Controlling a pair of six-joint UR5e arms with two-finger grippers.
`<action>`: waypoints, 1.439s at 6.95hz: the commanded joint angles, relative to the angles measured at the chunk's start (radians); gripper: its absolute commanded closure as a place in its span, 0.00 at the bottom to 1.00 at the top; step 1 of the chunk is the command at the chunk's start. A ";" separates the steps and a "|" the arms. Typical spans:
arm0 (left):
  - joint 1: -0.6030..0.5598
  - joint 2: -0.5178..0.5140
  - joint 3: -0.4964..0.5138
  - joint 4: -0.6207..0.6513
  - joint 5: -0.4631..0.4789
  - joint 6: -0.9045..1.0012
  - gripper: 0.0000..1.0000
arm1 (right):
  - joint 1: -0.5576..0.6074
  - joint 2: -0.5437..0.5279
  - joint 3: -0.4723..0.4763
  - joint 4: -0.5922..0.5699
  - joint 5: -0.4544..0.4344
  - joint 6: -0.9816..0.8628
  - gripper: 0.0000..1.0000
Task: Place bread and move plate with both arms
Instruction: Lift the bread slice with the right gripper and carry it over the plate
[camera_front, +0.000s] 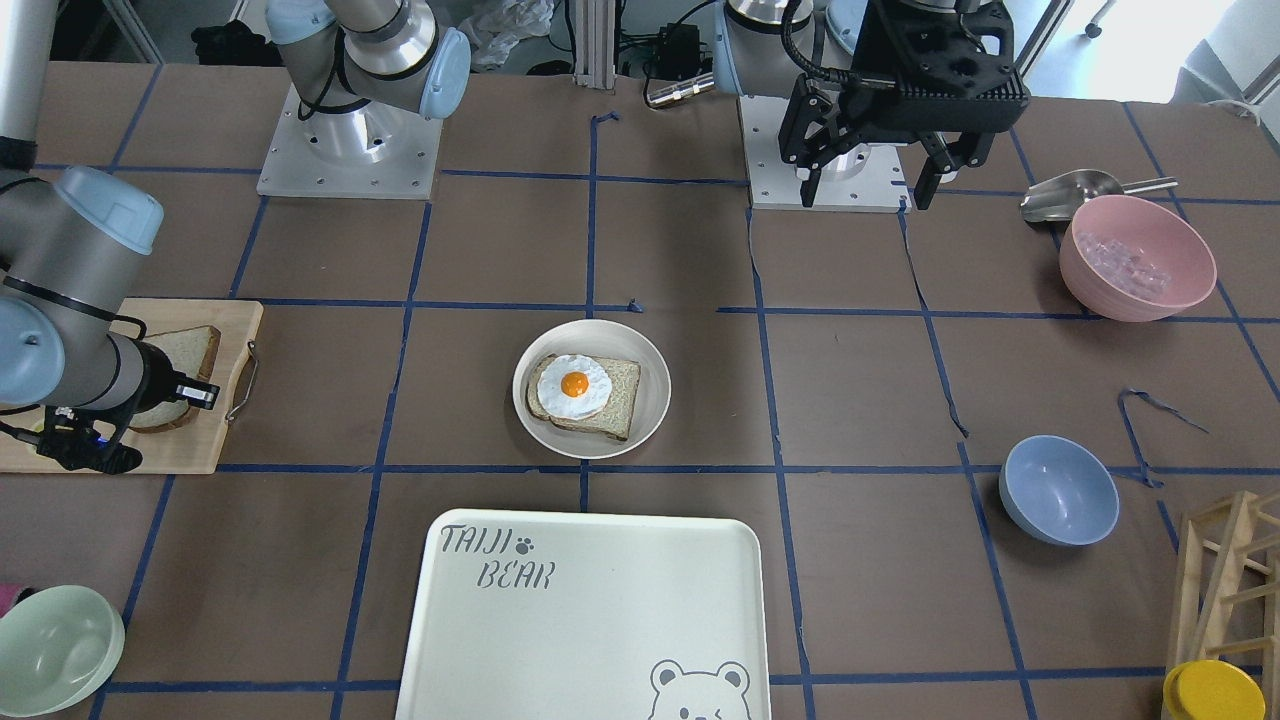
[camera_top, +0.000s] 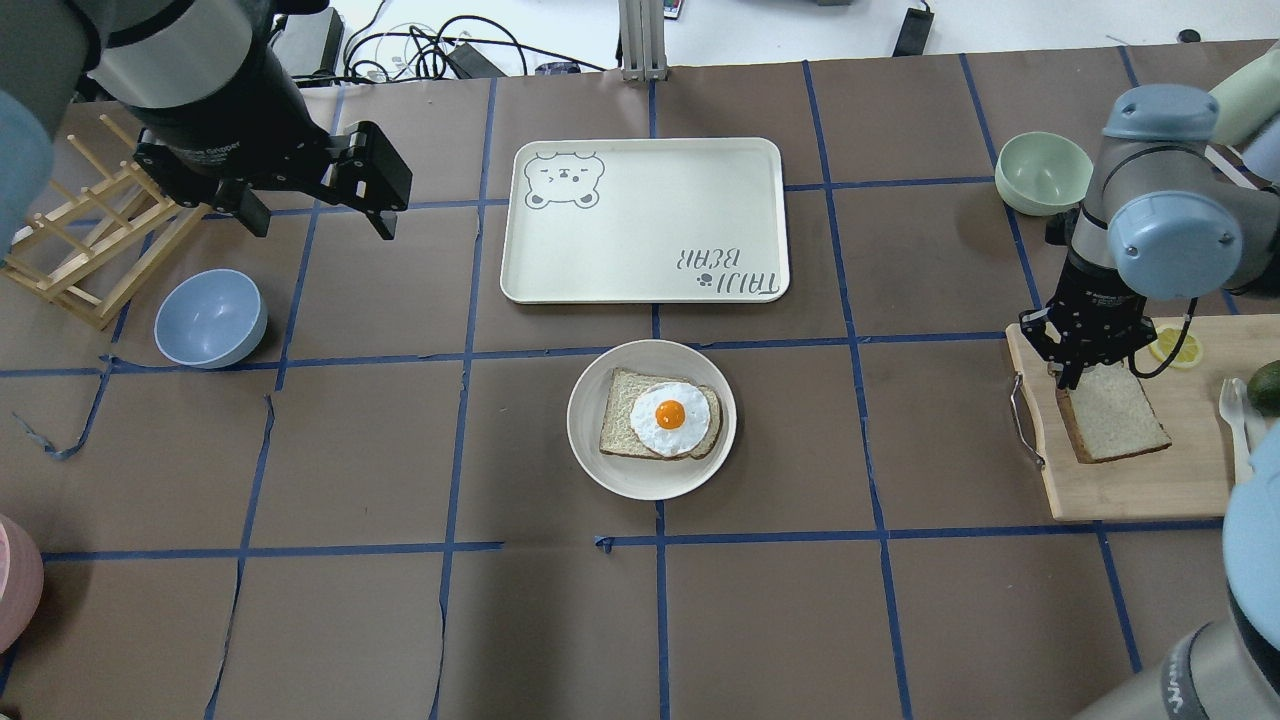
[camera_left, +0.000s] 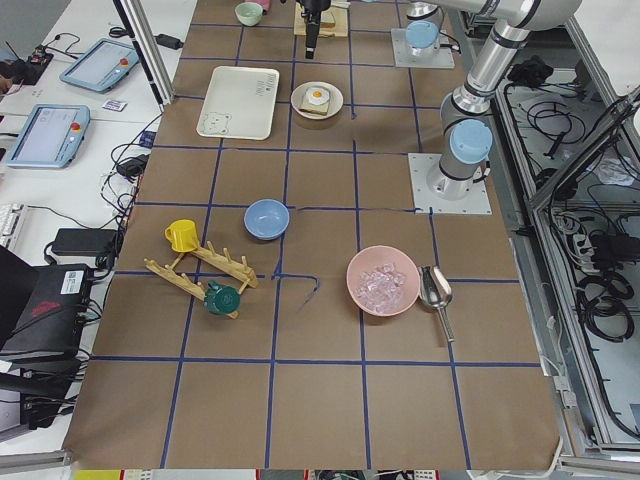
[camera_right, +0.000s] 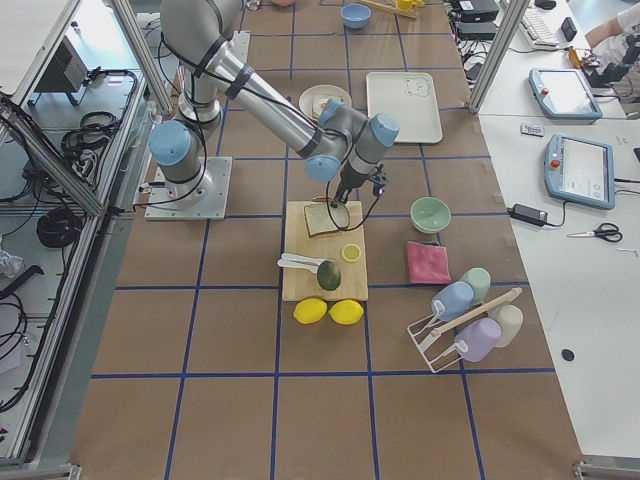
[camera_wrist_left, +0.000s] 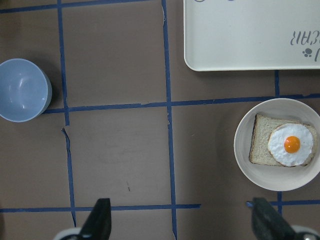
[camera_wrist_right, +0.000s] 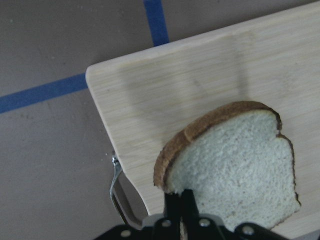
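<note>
The plain bread slice (camera_top: 1118, 428) lies on a wooden cutting board (camera_top: 1130, 492) at the table's right. My right gripper (camera_top: 1068, 378) points down at the slice's far edge. In the right wrist view its fingers (camera_wrist_right: 181, 202) are shut on the edge of the bread (camera_wrist_right: 235, 165), which looks slightly tilted. The cream plate (camera_top: 588, 420) sits mid-table and holds a slice topped with a fried egg (camera_top: 668, 414). My left gripper (camera_top: 318, 218) hangs open and empty high above the table's left; it also shows in the front view (camera_front: 865, 188).
The bear-print tray (camera_top: 645, 220) lies just beyond the plate. A blue bowl (camera_top: 210, 318) and a wooden rack (camera_top: 80, 250) are at the left. A green bowl (camera_top: 1043, 172) is at the far right. A lemon slice (camera_top: 1180, 348) lies on the board.
</note>
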 joint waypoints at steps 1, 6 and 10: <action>0.000 0.000 0.000 0.000 0.000 0.000 0.00 | 0.010 -0.020 -0.102 0.156 0.006 0.006 1.00; 0.000 0.000 0.000 0.000 0.000 0.001 0.00 | 0.251 -0.075 -0.313 0.457 0.123 0.363 1.00; 0.000 0.000 0.000 0.000 0.000 0.001 0.00 | 0.595 -0.013 -0.318 0.308 0.339 0.874 1.00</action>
